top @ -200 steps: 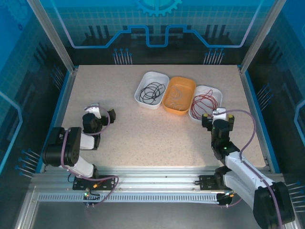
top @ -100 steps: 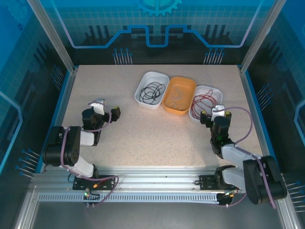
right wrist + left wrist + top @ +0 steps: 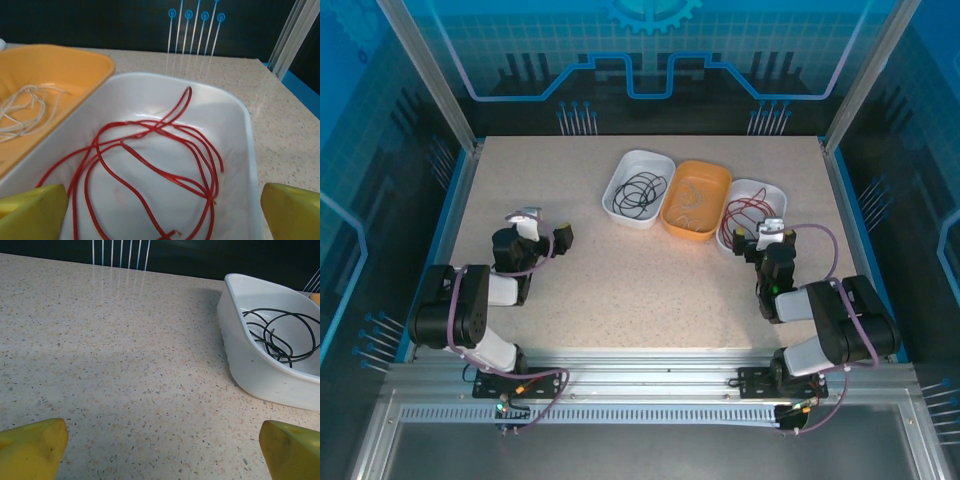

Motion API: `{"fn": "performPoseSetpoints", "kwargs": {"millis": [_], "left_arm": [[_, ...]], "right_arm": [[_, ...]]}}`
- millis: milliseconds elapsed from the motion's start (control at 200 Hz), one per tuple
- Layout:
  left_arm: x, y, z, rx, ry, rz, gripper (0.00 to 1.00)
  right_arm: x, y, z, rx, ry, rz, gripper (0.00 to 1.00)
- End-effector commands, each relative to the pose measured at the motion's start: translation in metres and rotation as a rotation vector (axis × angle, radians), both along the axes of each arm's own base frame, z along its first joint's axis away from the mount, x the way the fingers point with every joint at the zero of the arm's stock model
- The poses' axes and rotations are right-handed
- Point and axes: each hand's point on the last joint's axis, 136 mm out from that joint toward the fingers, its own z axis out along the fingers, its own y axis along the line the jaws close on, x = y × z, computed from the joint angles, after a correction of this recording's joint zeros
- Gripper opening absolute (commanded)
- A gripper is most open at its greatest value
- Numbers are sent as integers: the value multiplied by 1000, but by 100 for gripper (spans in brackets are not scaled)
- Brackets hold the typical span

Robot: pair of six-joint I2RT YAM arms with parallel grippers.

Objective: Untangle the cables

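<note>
Now my left end effector [image 3: 544, 227] is open above the tabletop [image 3: 620, 280]; my right end effector [image 3: 760, 236] is open at the tray [image 3: 150, 95] of the red cable [image 3: 150, 128].

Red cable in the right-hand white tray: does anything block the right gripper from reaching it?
Nothing visible does. The right gripper, jaws open, looks straight into the white tray, where the red cable lies loose and alone. The orange tray stands beside it, not between.
</note>
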Motion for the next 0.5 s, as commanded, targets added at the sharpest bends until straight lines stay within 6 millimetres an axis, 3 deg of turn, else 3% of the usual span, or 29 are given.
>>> {"fn": "performPoseSetpoints", "kwargs": {"millis": [0,75,140,285,495], "left_arm": [[3,0,5,21,-24,-23,99],[3,0,6,21,-25,-22,99],[3,0,5,21,-23,-21,99],[2,0,5,21,-23,-23,99],[3,0,5,21,-24,-22,99]], "right_arm": [[4,0,13,5,-66,34,100],[7,7,2,-4,-51,78,100],[6,15,7,-14,-83,117,100],[10,12,4,-7,-50,106,100],[36,25,-10,32,120,214,100]]}}
